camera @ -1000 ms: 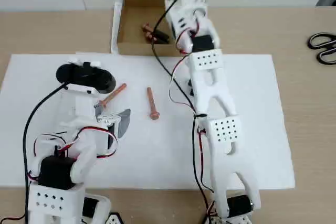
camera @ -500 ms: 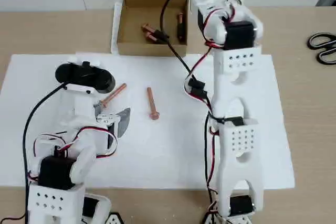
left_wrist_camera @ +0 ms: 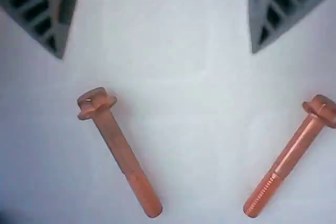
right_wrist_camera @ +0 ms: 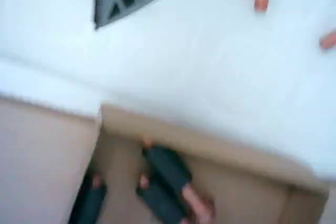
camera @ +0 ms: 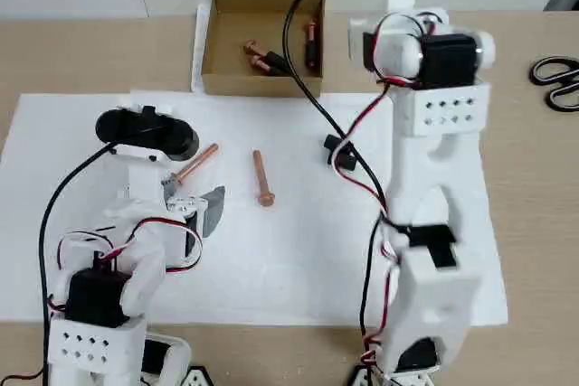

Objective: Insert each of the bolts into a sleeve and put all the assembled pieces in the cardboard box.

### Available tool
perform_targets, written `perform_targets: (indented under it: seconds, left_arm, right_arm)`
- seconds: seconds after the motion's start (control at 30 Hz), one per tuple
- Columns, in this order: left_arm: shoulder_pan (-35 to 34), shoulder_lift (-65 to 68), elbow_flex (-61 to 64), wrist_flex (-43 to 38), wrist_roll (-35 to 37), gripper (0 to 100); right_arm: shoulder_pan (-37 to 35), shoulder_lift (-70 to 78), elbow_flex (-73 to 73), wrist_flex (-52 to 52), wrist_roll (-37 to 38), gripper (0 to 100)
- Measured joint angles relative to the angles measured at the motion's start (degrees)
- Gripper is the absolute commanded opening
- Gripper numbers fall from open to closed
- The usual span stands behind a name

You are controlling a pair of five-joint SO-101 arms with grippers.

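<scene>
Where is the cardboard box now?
High view: the cardboard box sits at the table's far side, left of centre, at the white sheet's far edge.

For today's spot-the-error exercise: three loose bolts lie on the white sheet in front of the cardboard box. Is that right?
No. Only two loose bolts lie on the white sheet, not three: the middle bolt and the bolt by the left arm. The high view shows both, in front of the cardboard box.

A black cable (camera: 288, 38) drapes across the cardboard box's (camera: 235, 84) open top.
</scene>
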Motion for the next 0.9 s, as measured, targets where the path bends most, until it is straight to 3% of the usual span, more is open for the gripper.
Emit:
perform_targets:
  seconds: [0.17,0.43,0.7,0.9]
  left_arm:
    - [0.0,0.0,0.0,0.0,0.0,22]
    - [0.0,0.0,0.0,0.0,0.0,22]
    - [0.0,0.0,0.0,0.0,0.0,22]
    - [0.0,0.0,0.0,0.0,0.0,22]
  right_arm:
    - [-0.2,-12.0,21.6,0.0,4.8,12.2]
    - [1.1,-21.4,45.1,-2.0,5.9,12.2]
    - [0.8,-21.4,60.8,-20.1,6.4,15.5]
    - [-7.5,-18.6,63.2,-20.0,19.2,16.2]
